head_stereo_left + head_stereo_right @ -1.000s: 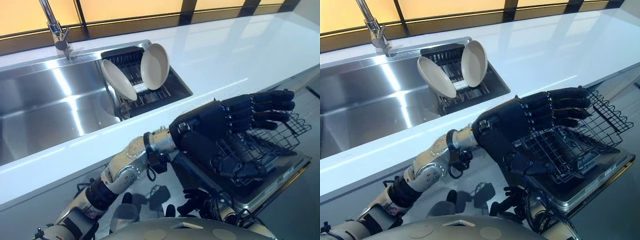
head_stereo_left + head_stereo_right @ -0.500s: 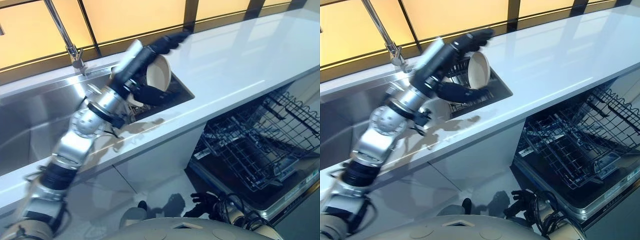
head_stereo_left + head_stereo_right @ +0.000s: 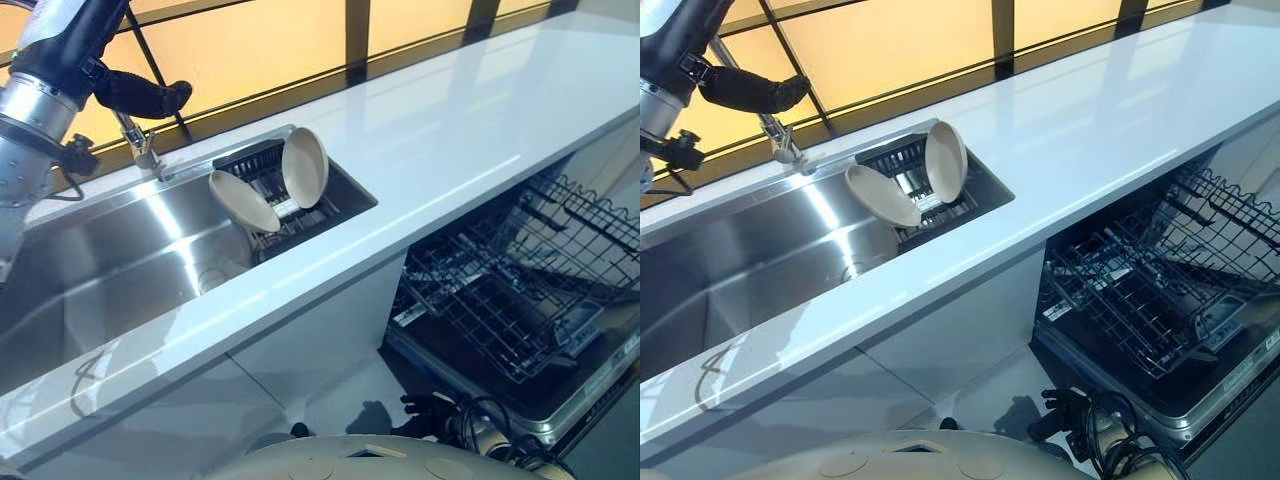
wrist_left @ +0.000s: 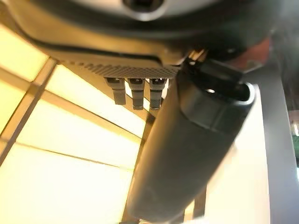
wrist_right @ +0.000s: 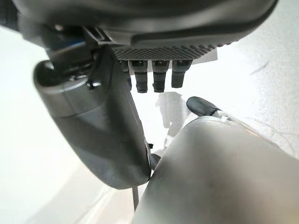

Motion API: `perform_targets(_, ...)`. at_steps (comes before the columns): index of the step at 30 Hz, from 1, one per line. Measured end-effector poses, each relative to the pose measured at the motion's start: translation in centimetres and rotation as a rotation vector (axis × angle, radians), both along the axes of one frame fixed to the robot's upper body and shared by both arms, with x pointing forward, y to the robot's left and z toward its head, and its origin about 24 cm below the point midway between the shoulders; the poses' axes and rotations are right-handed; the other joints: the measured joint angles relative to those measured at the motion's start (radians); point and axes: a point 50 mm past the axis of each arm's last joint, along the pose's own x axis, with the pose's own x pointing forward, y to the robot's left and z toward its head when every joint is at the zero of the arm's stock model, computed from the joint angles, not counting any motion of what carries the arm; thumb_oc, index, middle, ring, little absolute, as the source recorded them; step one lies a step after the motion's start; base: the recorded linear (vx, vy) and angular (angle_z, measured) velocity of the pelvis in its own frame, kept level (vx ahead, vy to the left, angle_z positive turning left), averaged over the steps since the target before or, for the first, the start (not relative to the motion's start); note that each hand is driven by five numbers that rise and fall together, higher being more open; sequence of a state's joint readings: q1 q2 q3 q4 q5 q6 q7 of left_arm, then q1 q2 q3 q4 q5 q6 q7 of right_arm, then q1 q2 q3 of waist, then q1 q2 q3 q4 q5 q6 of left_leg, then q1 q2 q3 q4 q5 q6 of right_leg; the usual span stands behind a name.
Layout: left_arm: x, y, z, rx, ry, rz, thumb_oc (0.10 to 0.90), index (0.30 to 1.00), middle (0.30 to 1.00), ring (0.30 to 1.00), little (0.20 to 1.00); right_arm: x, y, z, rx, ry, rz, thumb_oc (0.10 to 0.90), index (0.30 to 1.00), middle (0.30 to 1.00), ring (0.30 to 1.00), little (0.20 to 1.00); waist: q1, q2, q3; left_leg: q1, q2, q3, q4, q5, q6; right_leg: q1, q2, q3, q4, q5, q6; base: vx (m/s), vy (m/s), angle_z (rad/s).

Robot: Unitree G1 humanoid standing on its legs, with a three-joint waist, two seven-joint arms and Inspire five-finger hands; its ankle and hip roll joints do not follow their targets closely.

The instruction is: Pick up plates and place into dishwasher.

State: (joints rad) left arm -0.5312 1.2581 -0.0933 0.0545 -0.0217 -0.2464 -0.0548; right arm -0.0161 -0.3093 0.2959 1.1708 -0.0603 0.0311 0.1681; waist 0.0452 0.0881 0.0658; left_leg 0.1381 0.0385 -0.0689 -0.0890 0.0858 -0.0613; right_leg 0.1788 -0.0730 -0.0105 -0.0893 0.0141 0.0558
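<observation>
Two cream plates stand on edge in a dark rack [image 3: 262, 160] at the sink's right end: one [image 3: 243, 201] leans left, the other [image 3: 305, 166] stands more upright behind it. My left hand [image 3: 140, 96] is raised high at the far left, above the faucet [image 3: 143, 152] and well clear of the plates, open and holding nothing. The open dishwasher's wire rack [image 3: 520, 285] sits low on the right and holds no plates. My right hand [image 3: 1068, 411] hangs low by the floor in front of the dishwasher, fingers relaxed and empty.
The steel sink basin [image 3: 110, 270] stretches left of the plate rack. A long white counter [image 3: 450, 130] runs to the right, above the dishwasher. A dark-framed window [image 3: 250, 50] backs the counter.
My left arm swung from in front of the dishwasher rack, up past the plates, to high above the faucet. The plates have not moved. The camera view has shifted.
</observation>
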Motion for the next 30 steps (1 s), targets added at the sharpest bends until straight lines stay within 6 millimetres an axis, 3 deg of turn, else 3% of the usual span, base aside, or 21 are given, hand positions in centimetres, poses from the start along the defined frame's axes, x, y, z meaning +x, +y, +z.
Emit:
perform_targets(4, -0.1, -0.8, -0.4, 0.245, 0.052, -0.029, 0.8, 0.9, 0.9, 0.9, 0.9, 0.1, -0.9, 0.3, -0.019, -0.012, -0.015, 0.8, 0.9, 0.9, 0.9, 0.9, -0.018, 0.003, -0.002, 0.0, -0.011, 0.022, -0.001, -0.007, 0.01, -0.016, -0.012, 0.014, 0.011, -0.002, 0.012, 0.07, 0.171, -0.16)
perform_targets(11, 1.2, -2.3, -0.5, 0.51, 0.221, -0.064, 0.8, 0.9, 0.9, 0.9, 0.9, 1.5, -1.2, 0.7, -0.028, -0.044, -0.001, 0.8, 0.9, 0.9, 0.9, 0.9, -0.022, -0.001, 0.0, -0.004, -0.03, 0.084, 0.0, -0.018, 0.027, -0.078, -0.038, 0.027, 0.071, -0.008, 0.034, 0.03, 0.121, -0.26)
perform_targets(17, 1.8, -1.8, -3.4, 0.684, 0.422, -0.028, 0.8, 0.9, 0.9, 0.9, 0.9, 2.0, -1.2, 0.8, -0.02, -0.047, 0.001, 0.8, 0.9, 0.9, 0.9, 0.9, -0.015, -0.02, 0.013, -0.008, -0.044, 0.112, 0.0, -0.023, 0.04, -0.104, -0.055, 0.021, 0.092, -0.008, 0.042, 0.02, 0.039, -0.14)
perform_targets(24, 2.1, -0.1, -4.9, 0.814, 0.551, 0.063, 0.8, 0.9, 0.9, 0.9, 0.9, 1.9, -1.1, 0.7, -0.016, -0.038, -0.002, 0.8, 0.9, 0.9, 0.9, 0.9, 0.006, -0.04, 0.023, -0.008, -0.057, 0.114, 0.001, -0.026, 0.049, -0.105, -0.065, -0.002, 0.094, -0.008, 0.042, 0.02, 0.0, -0.01)
perform_targets(30, 2.1, 0.3, -2.9, 0.865, 0.569, 0.119, 0.8, 0.9, 0.9, 0.9, 0.9, 1.9, -1.1, 0.7, -0.014, -0.037, -0.002, 0.8, 0.9, 0.9, 0.9, 0.9, 0.015, -0.052, 0.03, -0.009, -0.059, 0.115, 0.001, -0.028, 0.053, -0.109, -0.072, -0.013, 0.105, -0.011, 0.046, 0.01, -0.011, 0.0)
